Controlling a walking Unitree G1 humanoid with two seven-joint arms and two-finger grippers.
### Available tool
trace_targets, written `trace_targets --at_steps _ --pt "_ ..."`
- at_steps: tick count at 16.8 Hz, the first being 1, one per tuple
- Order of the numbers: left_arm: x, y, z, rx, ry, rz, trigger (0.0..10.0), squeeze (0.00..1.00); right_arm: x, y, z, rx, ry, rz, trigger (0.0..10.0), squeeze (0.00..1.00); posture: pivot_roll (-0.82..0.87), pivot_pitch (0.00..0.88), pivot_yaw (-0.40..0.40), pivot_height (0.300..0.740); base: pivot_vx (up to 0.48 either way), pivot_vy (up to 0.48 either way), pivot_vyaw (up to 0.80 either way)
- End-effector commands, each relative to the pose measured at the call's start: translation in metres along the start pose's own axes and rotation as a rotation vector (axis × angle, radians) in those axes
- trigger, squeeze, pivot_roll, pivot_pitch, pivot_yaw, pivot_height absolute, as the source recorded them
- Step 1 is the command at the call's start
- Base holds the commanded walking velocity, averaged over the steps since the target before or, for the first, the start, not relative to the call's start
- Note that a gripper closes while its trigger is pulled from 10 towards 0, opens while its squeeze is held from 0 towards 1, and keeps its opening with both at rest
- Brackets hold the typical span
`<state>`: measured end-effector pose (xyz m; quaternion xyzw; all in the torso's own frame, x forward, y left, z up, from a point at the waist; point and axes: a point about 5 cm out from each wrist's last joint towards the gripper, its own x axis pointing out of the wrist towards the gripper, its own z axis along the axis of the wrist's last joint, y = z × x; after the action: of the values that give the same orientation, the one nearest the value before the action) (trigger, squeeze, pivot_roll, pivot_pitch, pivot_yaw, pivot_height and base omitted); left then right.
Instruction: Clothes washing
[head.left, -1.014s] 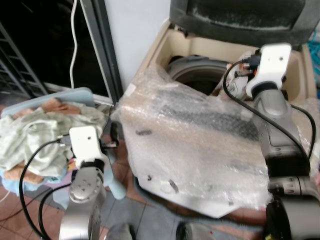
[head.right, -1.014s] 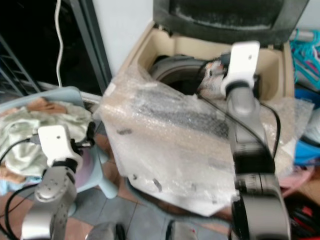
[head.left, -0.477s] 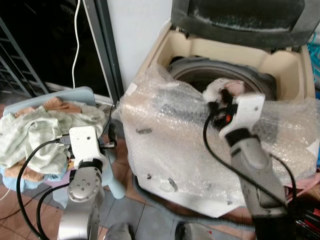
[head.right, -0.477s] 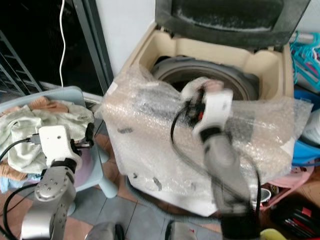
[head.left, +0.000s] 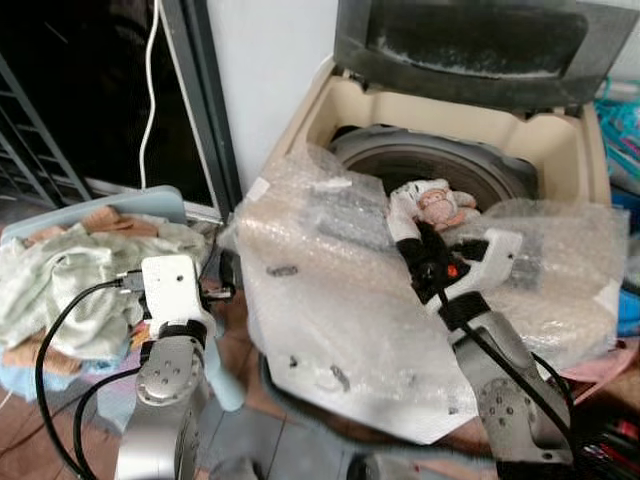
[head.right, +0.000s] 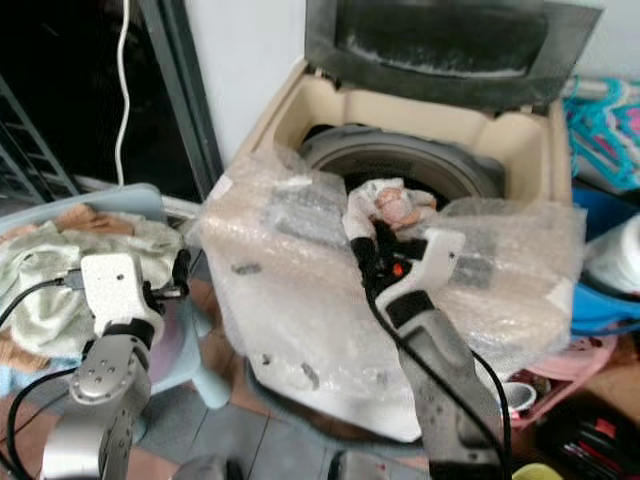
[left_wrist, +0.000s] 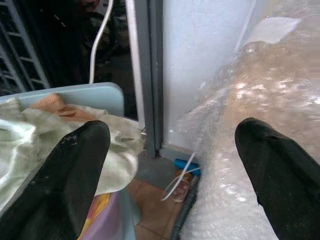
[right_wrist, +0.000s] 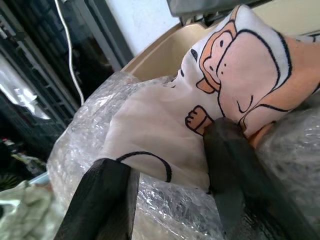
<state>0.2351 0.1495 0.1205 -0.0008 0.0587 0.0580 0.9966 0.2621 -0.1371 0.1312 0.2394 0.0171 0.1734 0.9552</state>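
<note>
The right tool (head.left: 418, 232) has come back from the far right rim of the washing machine (head.left: 560, 150), where its arm reached a second ago, and now sits at the front rim of the tub opening, over the bubble wrap (head.left: 350, 300) that covers the machine's front and top. A small white garment printed with a cartoon monkey (right_wrist: 220, 100) lies on that front edge, half on the wrap and half toward the drum (head.left: 440, 170). In the right wrist view the two black fingers (right_wrist: 235, 155) straddle the cloth: one presses against its lower edge, the other touches its lower left corner, so the tool is fairly wide and touches the garment without clearly pinching it.

The garment was not on the rim a second ago; half a second ago it showed at the tool as the arm swung across. So it has probably just been brought to the machine and is being let go short of the drum. It likely needs a push or a fresh grasp to drop inside.

The left tool (left_wrist: 170, 165) hangs wide and empty beside the machine's left front corner, near the pale blue chair (head.left: 150, 205) heaped with green and orange laundry (head.left: 70, 280), where it was before. The lid (head.left: 470, 45) stands raised.
</note>
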Motion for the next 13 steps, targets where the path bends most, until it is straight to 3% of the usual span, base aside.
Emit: trace_targets --at_steps 1,2,5,6,7,10,13 --pt "0.000 -0.001 -0.002 0.011 0.015 -0.004 10.0 0.00 -0.010 -0.021 -0.042 0.085 0.221 -0.104 10.0 0.00 -0.01 0.057 0.027 0.740 0.000 0.000 0.00" --pt "0.000 -0.001 -0.001 0.012 0.013 0.002 10.0 0.00 -0.009 -0.025 -0.033 -0.010 0.180 -0.115 10.0 0.00 -0.01 0.057 0.024 0.740 0.000 0.000 0.00" --pt "-0.001 0.004 -0.001 0.022 0.016 0.041 10.0 0.00 -0.005 -0.006 0.005 -0.537 0.023 -0.029 10.0 0.00 -0.01 0.067 0.028 0.740 0.000 0.000 0.00" --pt "0.000 0.005 -0.001 0.025 0.015 0.047 10.0 0.00 -0.003 -0.004 0.011 -0.610 -0.005 -0.035 10.0 0.00 -0.01 0.067 0.028 0.740 0.000 0.000 0.00" --pt "0.002 0.007 0.002 0.039 0.004 0.060 10.0 0.00 0.004 -0.007 0.042 -0.789 -0.107 -0.138 10.0 0.00 -0.02 0.077 0.031 0.740 0.000 0.000 0.00" --pt "0.008 0.015 0.014 0.054 -0.036 0.101 10.0 0.00 0.006 -0.009 0.080 -0.943 -0.221 -0.251 10.0 0.00 -0.03 0.110 0.037 0.740 0.000 0.000 0.00" --pt "0.005 0.016 0.009 0.048 -0.024 0.108 10.0 0.00 0.005 -0.012 0.075 -0.947 -0.229 -0.279 10.0 0.00 -0.02 0.086 0.045 0.740 0.000 0.000 0.00"
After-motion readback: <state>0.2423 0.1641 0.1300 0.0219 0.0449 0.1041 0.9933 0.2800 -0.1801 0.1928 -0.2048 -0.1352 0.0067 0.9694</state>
